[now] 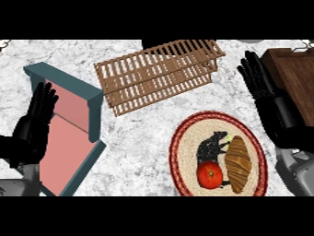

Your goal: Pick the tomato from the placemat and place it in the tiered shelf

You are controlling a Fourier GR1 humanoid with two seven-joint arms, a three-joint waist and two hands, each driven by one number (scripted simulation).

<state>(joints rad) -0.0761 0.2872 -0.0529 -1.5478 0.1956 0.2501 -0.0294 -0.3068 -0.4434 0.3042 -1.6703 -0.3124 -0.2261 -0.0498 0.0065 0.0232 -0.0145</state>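
right hand hovering, fingers straight and apart, holding nothing | tomato sitting on placemat, well left of its wrist, just beside croissant | risk: closing fingers likely catching croissant, rolling tomato away

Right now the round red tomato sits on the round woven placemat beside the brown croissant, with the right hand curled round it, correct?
No. The head view shows the round red tomato on the round woven placemat beside the brown croissant, but the right hand is open, fingers straight, well apart from it by the dark wooden tray.
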